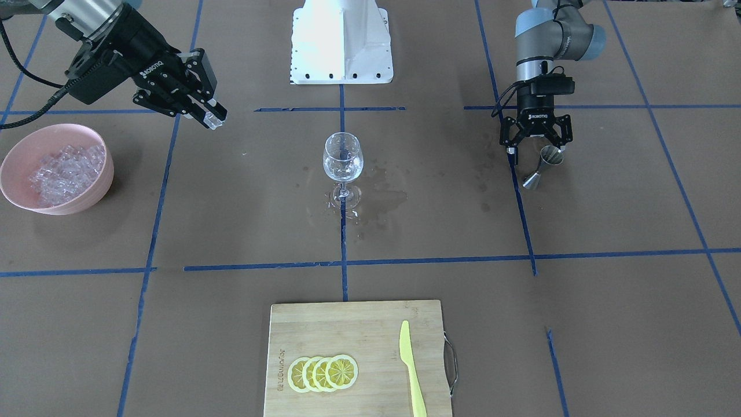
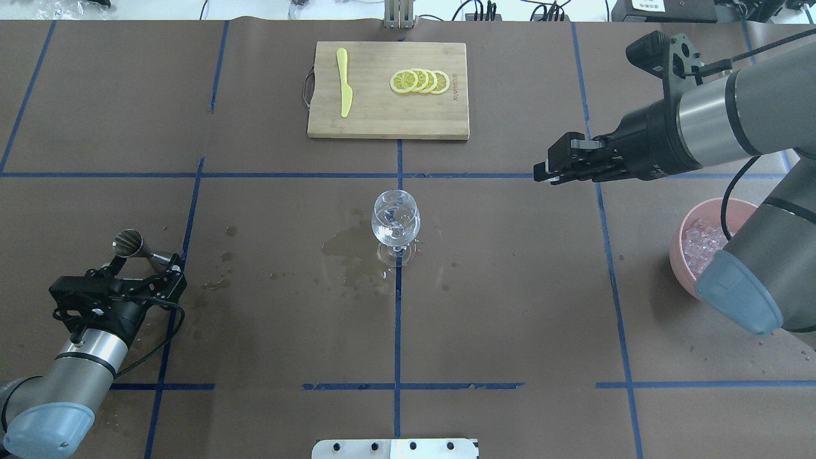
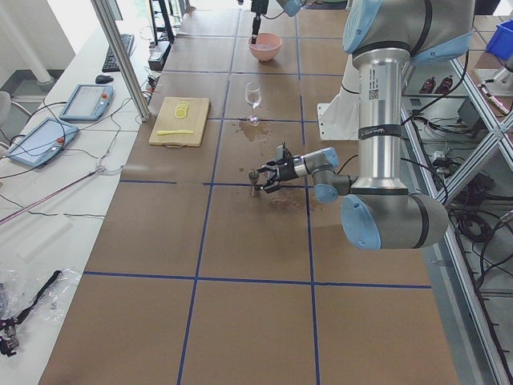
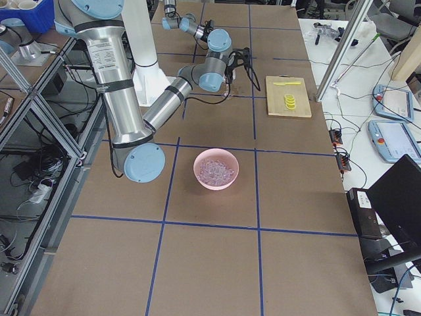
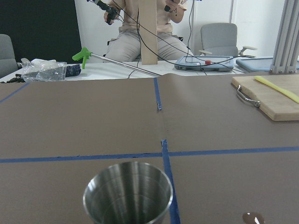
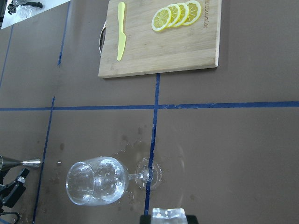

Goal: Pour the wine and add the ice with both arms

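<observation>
A clear wine glass (image 1: 343,159) stands at the table's centre and holds a little clear content; I cannot tell wine from ice in it. It also shows in the right wrist view (image 6: 98,182). My right gripper (image 1: 212,118) is shut on one clear ice cube (image 6: 168,213), held in the air between the pink bowl (image 1: 92,194) of ice (image 1: 66,168) and the glass. My left gripper (image 1: 537,149) is open, low over the table, just behind a steel jigger (image 1: 544,165) that stands upright. The jigger's cup (image 5: 128,196) fills the bottom of the left wrist view.
A wet patch (image 2: 350,245) spreads around the glass foot. A bamboo cutting board (image 2: 382,118) with lemon slices (image 2: 421,81) and a yellow knife (image 2: 344,89) lies on the far side. The white robot base (image 1: 341,40) stands behind the glass.
</observation>
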Controlling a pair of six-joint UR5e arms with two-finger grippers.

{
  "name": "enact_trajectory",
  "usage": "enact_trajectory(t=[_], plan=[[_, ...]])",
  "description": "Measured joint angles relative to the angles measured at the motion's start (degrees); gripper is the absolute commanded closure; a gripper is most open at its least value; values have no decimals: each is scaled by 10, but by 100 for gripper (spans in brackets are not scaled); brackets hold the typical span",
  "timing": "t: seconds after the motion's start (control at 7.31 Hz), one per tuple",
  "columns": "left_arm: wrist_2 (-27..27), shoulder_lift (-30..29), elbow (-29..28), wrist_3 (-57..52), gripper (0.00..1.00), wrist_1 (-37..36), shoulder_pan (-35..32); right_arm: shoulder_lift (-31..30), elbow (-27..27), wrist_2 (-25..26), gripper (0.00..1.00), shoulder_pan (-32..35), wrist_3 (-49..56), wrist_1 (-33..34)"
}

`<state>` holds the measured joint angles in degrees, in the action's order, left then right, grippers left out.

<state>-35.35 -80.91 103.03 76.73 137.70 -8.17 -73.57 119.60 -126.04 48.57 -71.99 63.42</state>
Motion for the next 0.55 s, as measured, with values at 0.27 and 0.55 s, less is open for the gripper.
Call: enact_trajectory(t=[0.27,0.55], plan=[[-96,25,71,0,0,-65,1,14,-5,3,100,-7,-8,1],[-205,37,175,4,0,-178,3,35,-20,8,100,-14,-10,1]])
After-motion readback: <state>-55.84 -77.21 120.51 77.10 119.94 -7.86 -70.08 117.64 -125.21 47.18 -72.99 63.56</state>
